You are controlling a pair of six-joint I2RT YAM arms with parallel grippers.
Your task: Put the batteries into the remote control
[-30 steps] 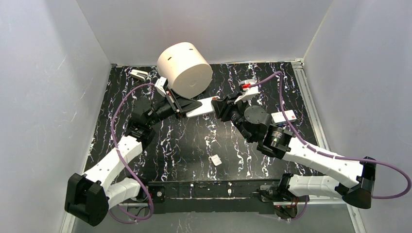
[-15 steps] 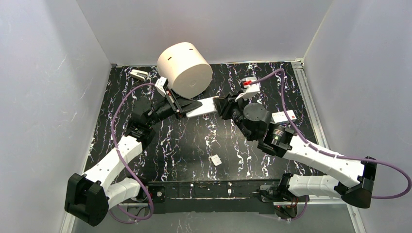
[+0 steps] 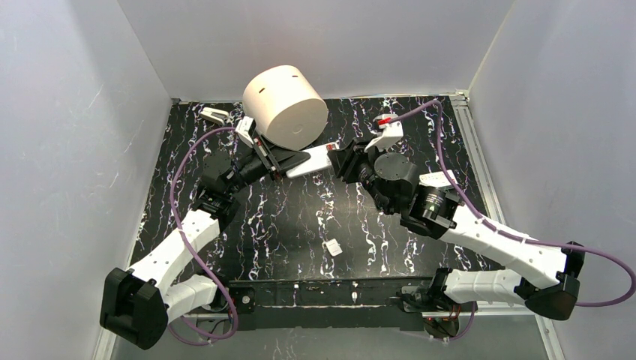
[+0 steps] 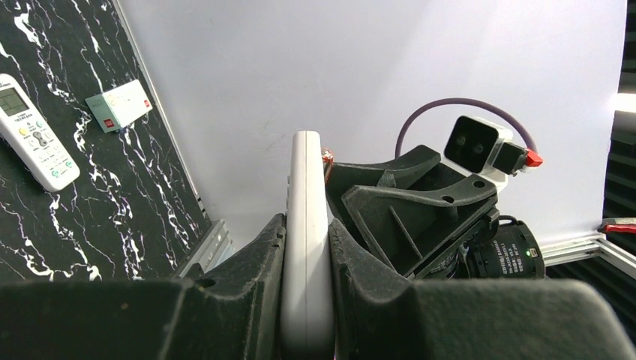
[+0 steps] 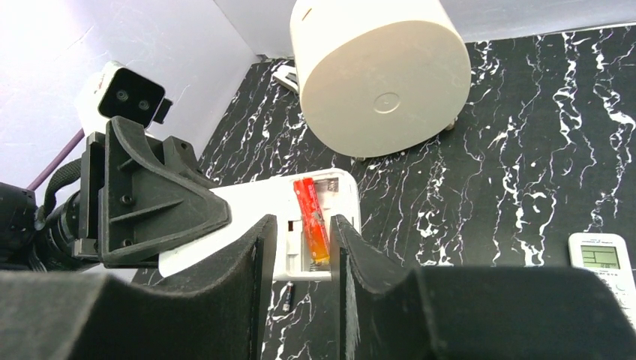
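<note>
My left gripper is shut on the white remote control and holds it above the table; in the left wrist view the remote stands edge-on between the fingers of the left gripper. The right wrist view shows the remote's open compartment with an orange-red battery lying in it, lower end at the spring. My right gripper is open, its fingers either side of that end of the remote. A second small dark battery lies on the table below. My right gripper meets the remote's free end.
A large white cylinder stands at the back, close behind the remote. A small white cover piece lies near the front. Another remote and a small white box lie on the table's right side. A small white device lies back left.
My right arm has risen a little, and its gripper has opened slightly wider. The left arm holds the remote nearly still.
</note>
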